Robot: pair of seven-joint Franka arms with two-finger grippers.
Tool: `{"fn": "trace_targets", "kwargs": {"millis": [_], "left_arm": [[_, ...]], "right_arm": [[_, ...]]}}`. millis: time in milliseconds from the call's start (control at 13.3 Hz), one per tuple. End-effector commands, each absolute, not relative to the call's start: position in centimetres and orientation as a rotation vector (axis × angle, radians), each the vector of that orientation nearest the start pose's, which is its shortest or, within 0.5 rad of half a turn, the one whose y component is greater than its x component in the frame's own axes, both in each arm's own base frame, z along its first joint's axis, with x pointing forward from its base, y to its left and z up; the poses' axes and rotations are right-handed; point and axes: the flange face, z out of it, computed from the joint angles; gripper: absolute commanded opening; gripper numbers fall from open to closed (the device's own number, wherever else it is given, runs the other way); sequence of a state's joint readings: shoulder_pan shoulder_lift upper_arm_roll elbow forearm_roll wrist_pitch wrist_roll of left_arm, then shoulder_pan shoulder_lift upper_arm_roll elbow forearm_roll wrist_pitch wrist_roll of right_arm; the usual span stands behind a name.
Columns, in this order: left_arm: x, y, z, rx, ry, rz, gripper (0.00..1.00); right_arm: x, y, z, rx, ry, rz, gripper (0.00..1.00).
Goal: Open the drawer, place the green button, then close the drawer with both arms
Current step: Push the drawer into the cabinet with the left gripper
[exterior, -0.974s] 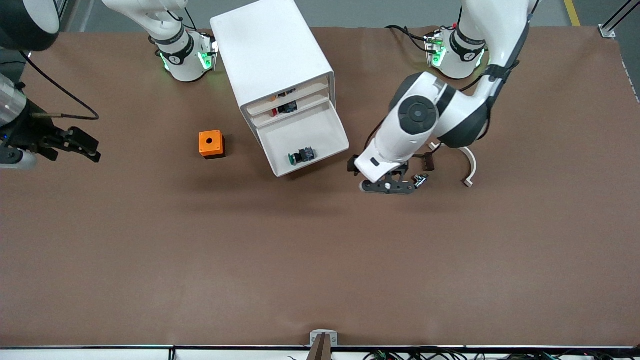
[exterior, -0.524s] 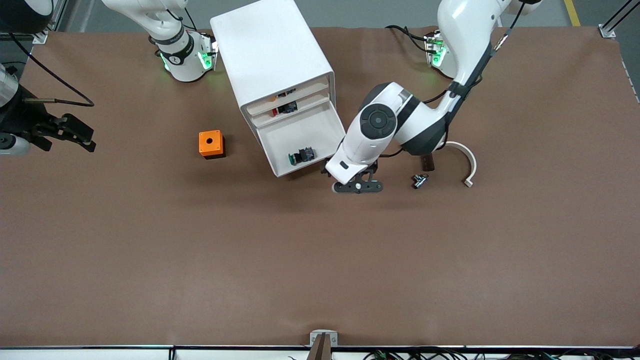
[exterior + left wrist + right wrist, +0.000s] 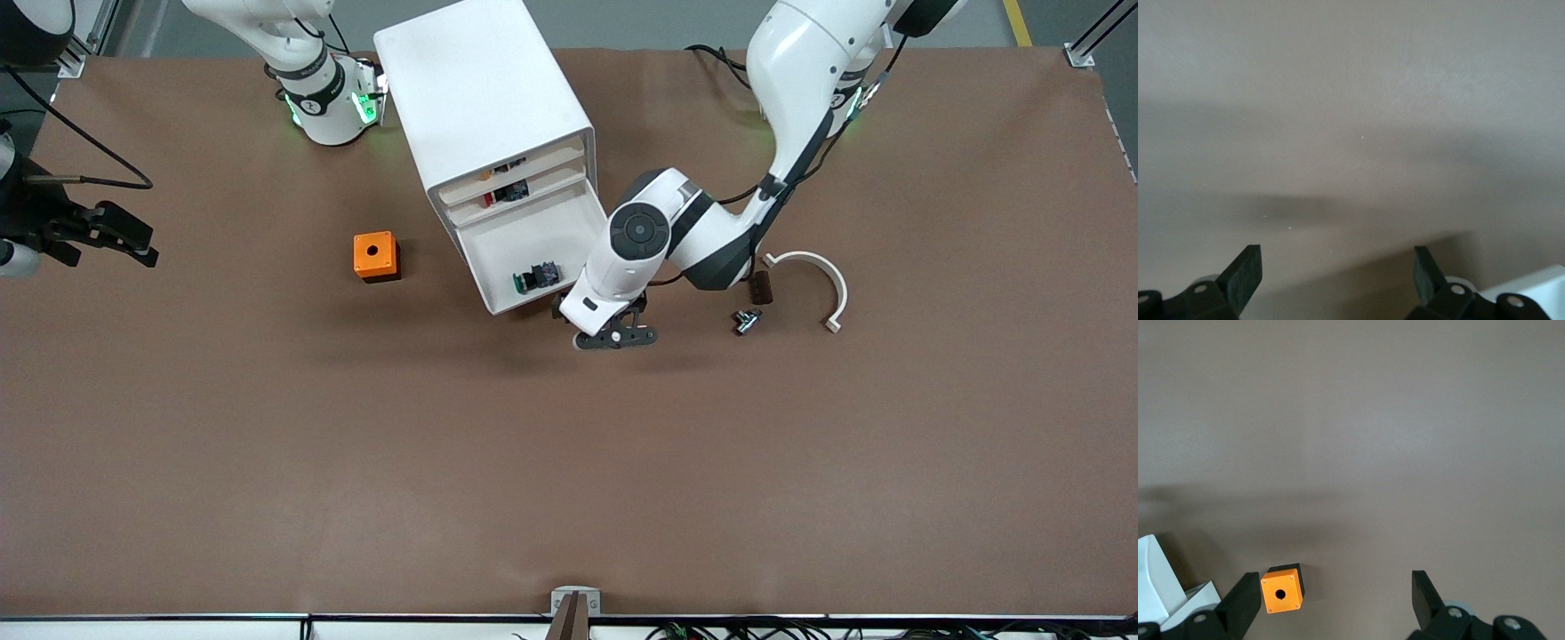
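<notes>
You see one green-capped push button (image 3: 531,279) lying in the one pulled-out white plastic drawer (image 3: 569,233). One orange cube (image 3: 375,256) sits on the brown tabletop (image 3: 569,462). Left tool (image 3: 613,338) hangs bent low, jaws wide, just off the drawer's front corner; right tool (image 3: 133,244) hovers wide, empty.

Right arm (image 3: 36,222) cut off at frame edge, cabinet (image 3: 484,107) top cropped, upper-drawer contents (image 3: 507,189) too small to identify
</notes>
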State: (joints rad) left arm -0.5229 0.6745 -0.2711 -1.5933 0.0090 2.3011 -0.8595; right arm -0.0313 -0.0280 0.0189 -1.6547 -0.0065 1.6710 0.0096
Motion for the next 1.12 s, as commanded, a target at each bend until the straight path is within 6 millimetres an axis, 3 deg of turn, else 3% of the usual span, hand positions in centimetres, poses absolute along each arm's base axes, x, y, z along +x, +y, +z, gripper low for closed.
{"fn": "trace_targets", "kwargs": {"millis": [0,150,375,899,1049], "left_arm": [[50.4,-50.0,23.5,-3.275,-0.326,0.123,1.0],[49.8,-50.2,23.1,-3.253,-0.434,0.15,1.0],[47.3,-52.0,23.1,-3.217,-0.436,0.196,1.0],[38.2,-57.5,23.0,-3.118,-0.336,0.348,1.0],[36.8,-58.5,23.0,-3.121,-0.356,0.397,1.0]], "right_arm": [[54.9,-0.9,61.2,-3.129,0.021,-0.07,1.0],[54.8,-1.1,61.2,-3.128,0.026,-0.07,1.0],[54.4,-1.1,61.1,-3.123,0.029,-0.072,1.0],[54.3,-1.5,61.3,-3.124,0.038,-0.075,1.0],[54.1,-1.6,61.7,-3.124,0.041,-0.084,1.0]]}}
